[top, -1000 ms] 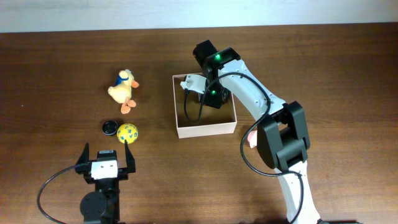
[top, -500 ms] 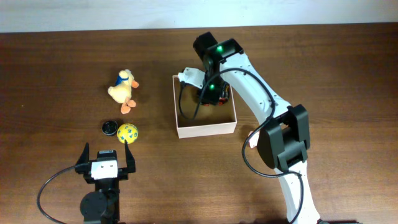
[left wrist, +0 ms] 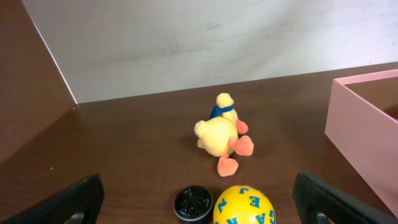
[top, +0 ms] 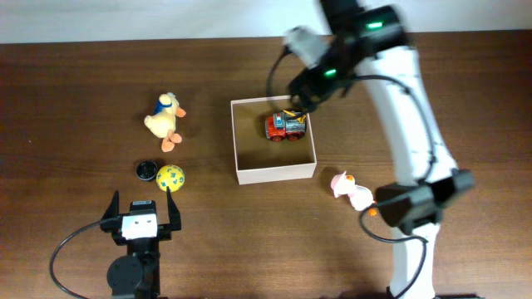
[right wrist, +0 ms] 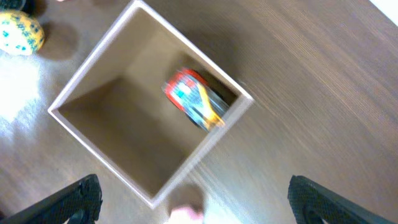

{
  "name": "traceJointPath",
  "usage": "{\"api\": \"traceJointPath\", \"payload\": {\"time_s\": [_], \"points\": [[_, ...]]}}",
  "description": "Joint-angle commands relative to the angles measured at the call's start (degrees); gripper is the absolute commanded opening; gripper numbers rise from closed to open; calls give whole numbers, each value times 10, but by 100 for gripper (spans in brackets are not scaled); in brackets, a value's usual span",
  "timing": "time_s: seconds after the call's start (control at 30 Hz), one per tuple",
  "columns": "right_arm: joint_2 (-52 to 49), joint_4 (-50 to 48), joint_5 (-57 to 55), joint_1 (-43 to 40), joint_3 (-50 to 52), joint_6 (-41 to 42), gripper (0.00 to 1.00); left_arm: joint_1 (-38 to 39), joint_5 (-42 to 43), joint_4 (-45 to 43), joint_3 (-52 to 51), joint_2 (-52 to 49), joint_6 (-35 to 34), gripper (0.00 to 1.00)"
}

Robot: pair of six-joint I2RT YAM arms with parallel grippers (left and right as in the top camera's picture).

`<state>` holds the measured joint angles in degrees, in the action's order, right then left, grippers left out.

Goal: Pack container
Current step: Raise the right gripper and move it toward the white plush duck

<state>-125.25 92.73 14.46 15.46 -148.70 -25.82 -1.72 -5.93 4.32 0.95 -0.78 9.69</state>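
The container (top: 276, 173) is a square white box with a tan inside, at mid-table. A red toy car (top: 286, 127) lies in its back right corner. High above that corner hangs my right gripper (top: 314, 83), open and holding nothing. In the right wrist view the container (right wrist: 90, 59) and the car (right wrist: 194, 99) lie far below the spread right gripper (right wrist: 196, 208). My left gripper (top: 142, 203) rests open near the front left edge, just in front of a yellow ball (top: 170, 177) and a black cap (top: 146, 169). Its wrist view shows the ball (left wrist: 244, 205) and cap (left wrist: 193, 203) between its fingers.
A plush yellow duck (top: 165, 119) lies left of the container, ahead in the left wrist view as duck (left wrist: 221, 134). A small pink toy (top: 349, 189) sits off the container's front right corner. The right arm's base stands at the front right.
My right gripper has opened inside the container, let go of the red car, and risen up and back. The car now lies in the box. The left arm has not moved.
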Motion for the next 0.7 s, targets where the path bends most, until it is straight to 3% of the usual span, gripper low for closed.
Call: {"api": "traceJointPath", "payload": {"time_s": [0.0, 0.33, 0.67], "points": [[59, 34, -1, -50, -15, 28, 99, 2, 6, -2, -4, 5, 9, 99], [175, 46, -15, -144, 33, 116, 99, 2, 6, -2, -4, 5, 9, 99], [313, 8, -92, -144, 366, 111, 99, 2, 6, -2, -4, 5, 9, 99]]}}
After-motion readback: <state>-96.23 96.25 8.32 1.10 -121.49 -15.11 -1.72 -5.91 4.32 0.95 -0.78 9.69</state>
